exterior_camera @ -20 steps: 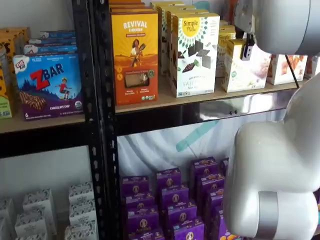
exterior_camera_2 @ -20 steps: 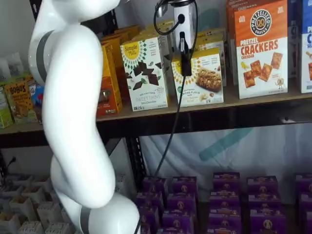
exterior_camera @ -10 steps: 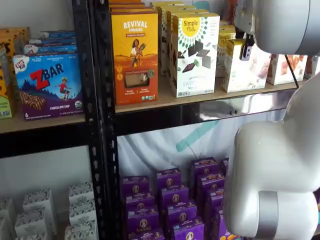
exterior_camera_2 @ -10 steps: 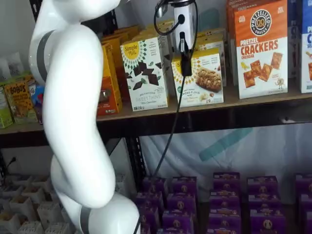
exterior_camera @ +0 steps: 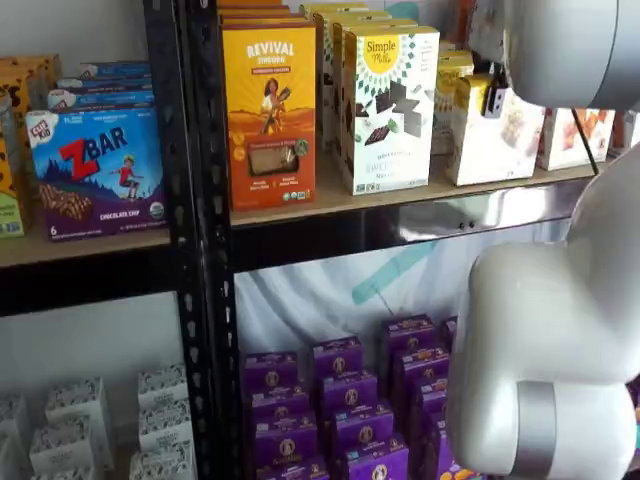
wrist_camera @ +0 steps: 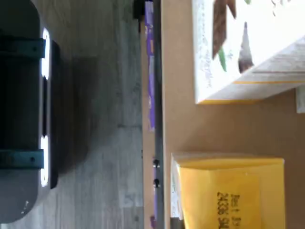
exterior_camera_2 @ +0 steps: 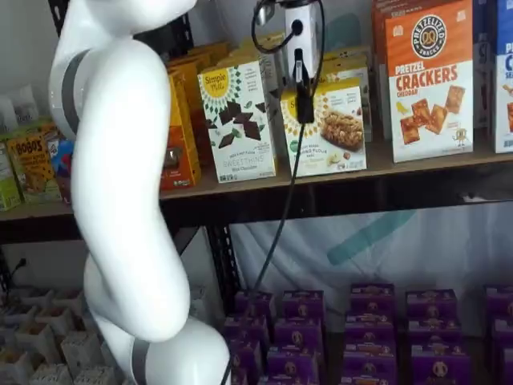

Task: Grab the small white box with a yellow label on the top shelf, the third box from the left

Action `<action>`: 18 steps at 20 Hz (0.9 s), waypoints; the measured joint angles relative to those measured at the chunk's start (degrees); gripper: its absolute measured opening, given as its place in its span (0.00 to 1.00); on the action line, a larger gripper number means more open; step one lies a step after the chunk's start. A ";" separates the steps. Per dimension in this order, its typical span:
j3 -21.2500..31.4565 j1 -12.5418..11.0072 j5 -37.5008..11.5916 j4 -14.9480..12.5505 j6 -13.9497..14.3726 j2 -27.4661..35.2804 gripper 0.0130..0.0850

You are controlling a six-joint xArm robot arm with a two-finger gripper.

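Note:
The small white box [exterior_camera: 500, 140] with a yellow top and sunburst stands on the top shelf [exterior_camera: 330, 203], right of a taller white carton printed with chocolate squares [exterior_camera: 390, 110]; it also shows in a shelf view [exterior_camera_2: 333, 132]. My gripper [exterior_camera_2: 303, 92] hangs over the box's top, one black finger pressed on its front face and the other hidden behind it. In a shelf view the finger [exterior_camera: 492, 100] sits at the box's upper edge. In the wrist view a yellow carton top [wrist_camera: 228, 191] lies on the tan board [wrist_camera: 176, 124].
An orange Revival carton [exterior_camera: 270, 115] stands left of the chocolate-square carton. A pretzel crackers carton [exterior_camera_2: 429, 80] stands to the right. My white arm [exterior_camera_2: 120, 200] fills the left foreground, with a black cable [exterior_camera_2: 280, 208] hanging down. Purple boxes [exterior_camera: 340, 400] fill the lower shelf.
The small white box has shifted slightly towards the shelf front and sideways together with the gripper finger. The other cartons have not moved.

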 joint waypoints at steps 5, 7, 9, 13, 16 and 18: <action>0.36 -0.61 2.72 0.05 -0.35 -2.40 0.28; 1.56 -0.80 3.40 0.13 -0.47 -4.12 0.28; 3.10 -0.78 4.33 -0.10 -0.43 -6.25 0.28; 6.83 0.04 6.04 -1.17 0.20 -10.83 0.28; 10.00 0.84 7.47 -1.87 0.87 -14.46 0.28; 11.78 1.19 7.91 -2.07 1.20 -16.36 0.28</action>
